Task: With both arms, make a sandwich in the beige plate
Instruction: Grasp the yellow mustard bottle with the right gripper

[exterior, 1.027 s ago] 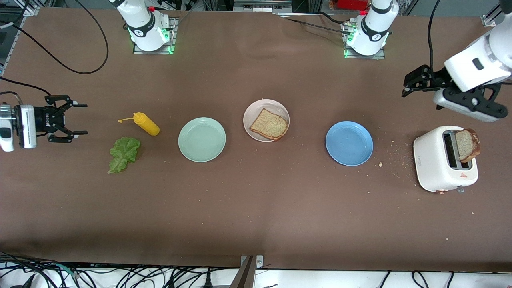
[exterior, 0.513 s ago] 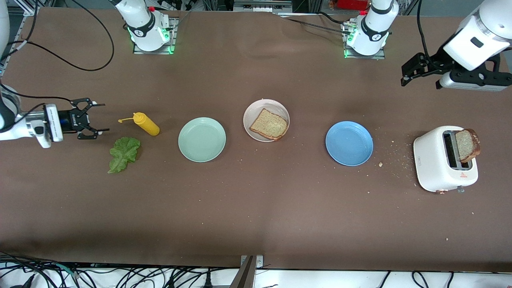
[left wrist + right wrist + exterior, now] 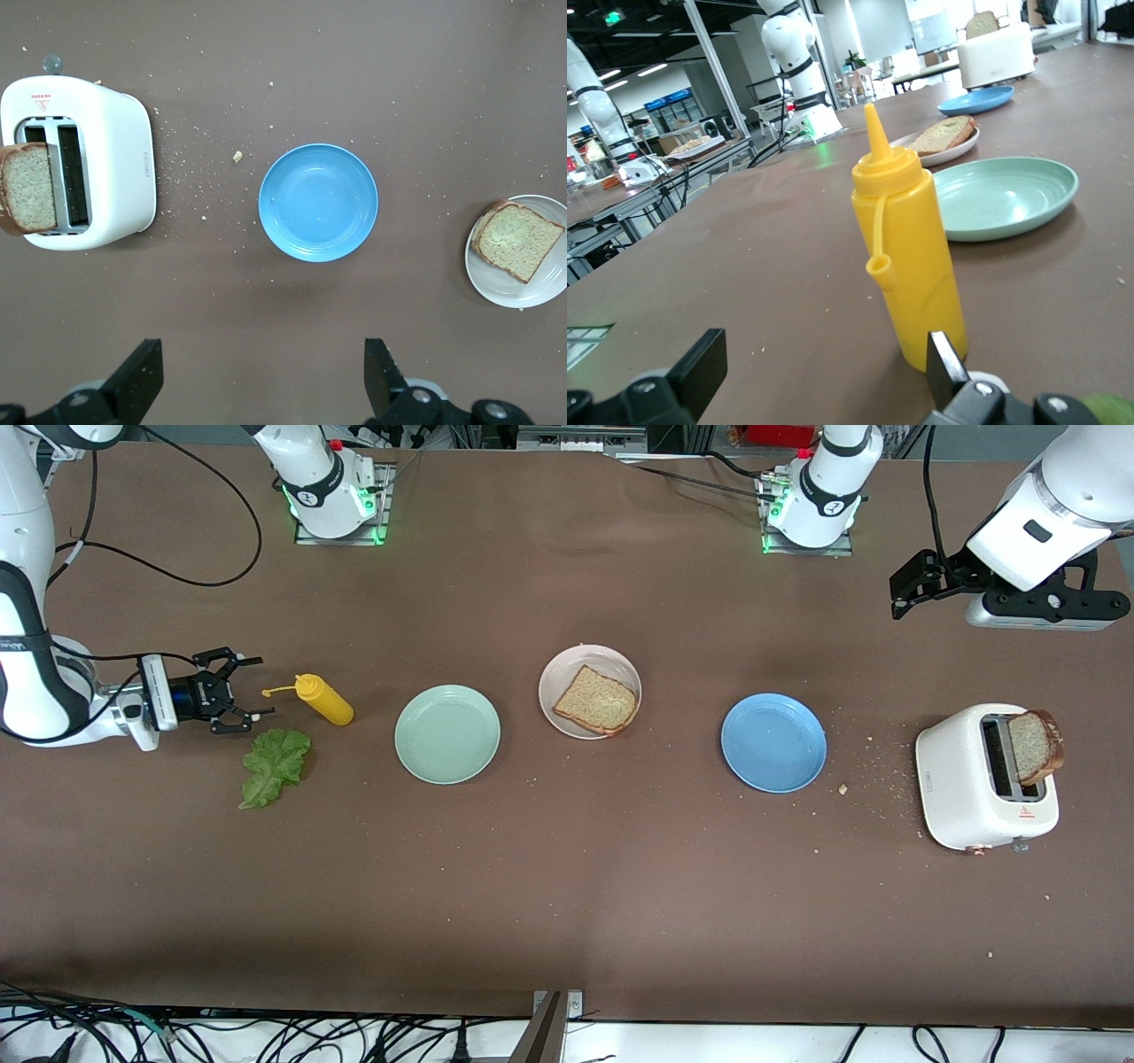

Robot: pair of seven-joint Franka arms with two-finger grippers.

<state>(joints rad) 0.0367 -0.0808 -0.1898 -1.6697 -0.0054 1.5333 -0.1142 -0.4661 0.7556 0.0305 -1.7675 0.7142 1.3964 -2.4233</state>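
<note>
Both claws are wide open and empty, right claw [image 3: 252,695] low by the mustard bottle [image 3: 324,700], left claw [image 3: 899,598] up past the toaster [image 3: 961,779], one toast slice [image 3: 596,701] on the beige plate [image 3: 567,664].

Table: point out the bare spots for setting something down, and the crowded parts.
Widest bare stretch: nearer the camera than the mint plate, beige plate and blue plate. Another lies between plates and bases. Crowded: lettuce, mustard bottle, open right gripper.

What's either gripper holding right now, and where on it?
Nothing. The right gripper is open, low beside the lettuce leaf and the yellow squeeze bottle. The left gripper is open, up over bare table near the toaster.
</note>
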